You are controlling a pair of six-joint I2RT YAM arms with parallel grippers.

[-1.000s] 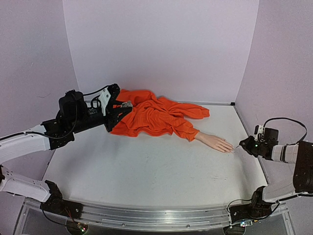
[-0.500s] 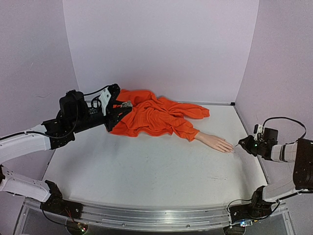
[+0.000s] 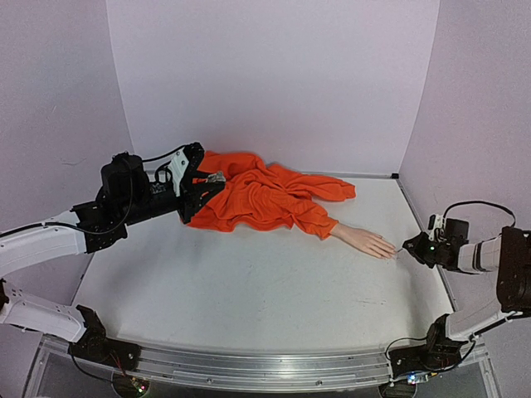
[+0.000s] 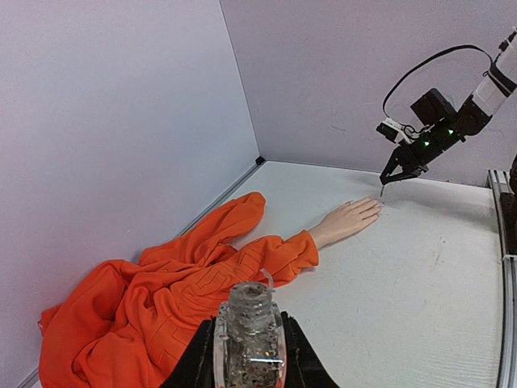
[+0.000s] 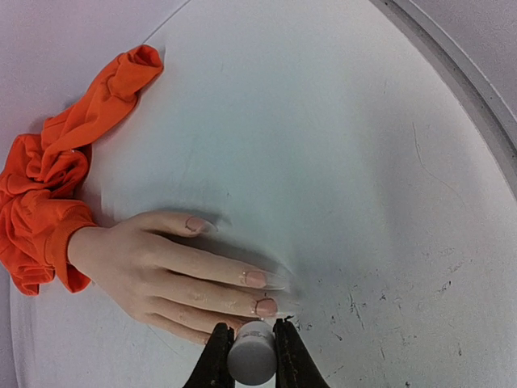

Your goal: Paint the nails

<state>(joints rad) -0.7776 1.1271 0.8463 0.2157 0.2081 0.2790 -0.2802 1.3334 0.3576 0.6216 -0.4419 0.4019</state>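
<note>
A pale mannequin hand (image 3: pixel 367 241) lies flat on the table, coming out of an orange sleeve (image 3: pixel 311 217). Its nails (image 5: pixel 266 307) show clearly in the right wrist view. My right gripper (image 5: pixel 251 339) is shut on a white cap (image 5: pixel 251 361) with a brush, held right over the fingertips; in the top view it (image 3: pixel 412 246) sits just right of the hand. My left gripper (image 4: pixel 249 356) is shut on an open clear bottle (image 4: pixel 249 335) of glittery polish, held above the orange garment (image 4: pixel 161 299) at the far left (image 3: pixel 202 189).
The orange garment (image 3: pixel 257 195) is bunched at the back of the white table. Lilac walls close in the back and both sides. A metal rail (image 3: pixel 249 369) runs along the near edge.
My right gripper has shifted slightly lower and nearer the fingertips. The left arm and the mannequin hand have not moved.
</note>
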